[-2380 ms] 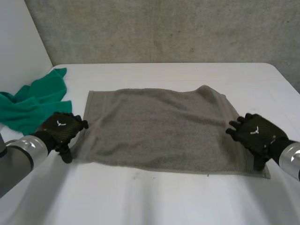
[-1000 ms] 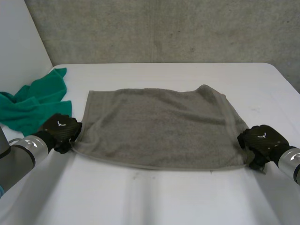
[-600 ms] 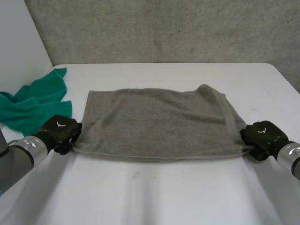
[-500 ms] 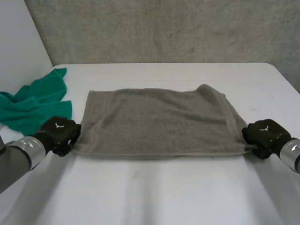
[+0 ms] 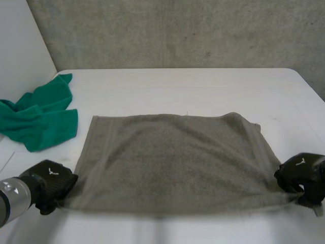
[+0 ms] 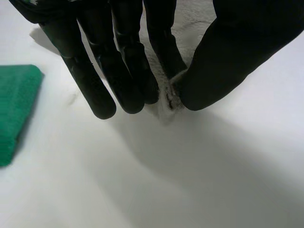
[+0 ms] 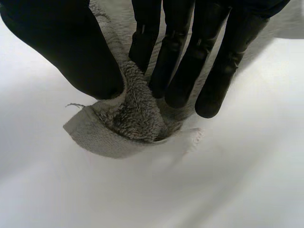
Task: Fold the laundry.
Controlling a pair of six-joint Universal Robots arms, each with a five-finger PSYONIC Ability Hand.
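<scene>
Towel is spread on the bench, near corners pinched between thumb and fingers: one by the left robot hand, one by the right robot hand. Soft, limp, light terry is expected to sag mid-span; corner holds are judged best.

The left hand pinches what seems a towel corner between thumb and fingers, green cloth beside.

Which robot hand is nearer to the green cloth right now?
Left. The left robot hand pinches the near left corner of the grey towel, just in front of the green cloth; the right robot hand pinches the near right corner, across the towel from it.
</scene>
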